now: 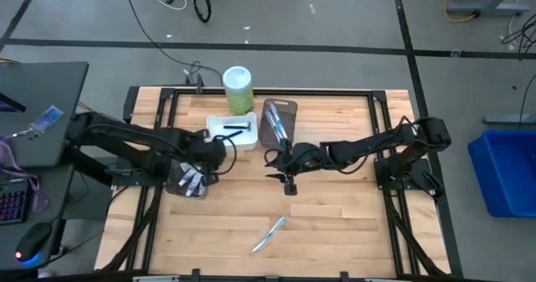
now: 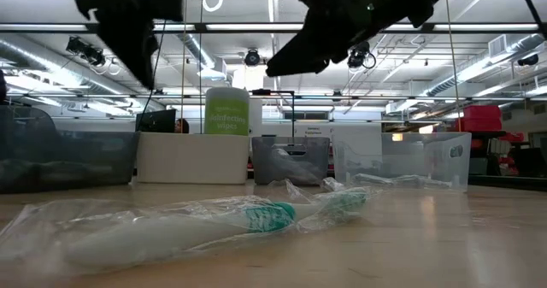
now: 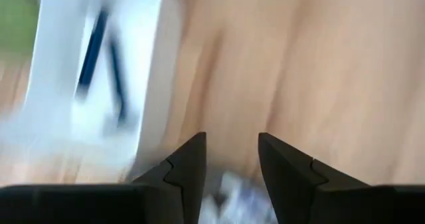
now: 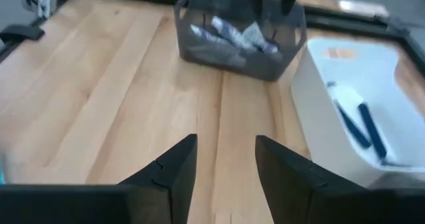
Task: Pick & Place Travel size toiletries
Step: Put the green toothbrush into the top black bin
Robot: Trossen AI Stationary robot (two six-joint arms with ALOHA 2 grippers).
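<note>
My right gripper [image 1: 287,184] hangs mid-table, fingers apart, nothing held, prob. free to grab. Left gripper [image 1: 203,158] open too, over dark tray [image 1: 186,182]. Wrapped toothbrush [image 1: 270,234] lies near front edge, well apart.

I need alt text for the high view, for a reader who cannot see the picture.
Seen from above, two dark arms reach over a wooden table: the left tool beside a white tray holding dark razors, the right tool, open, near the middle. A wrapped toothbrush lies alone toward the front edge, and a green canister stands at the back.
</note>
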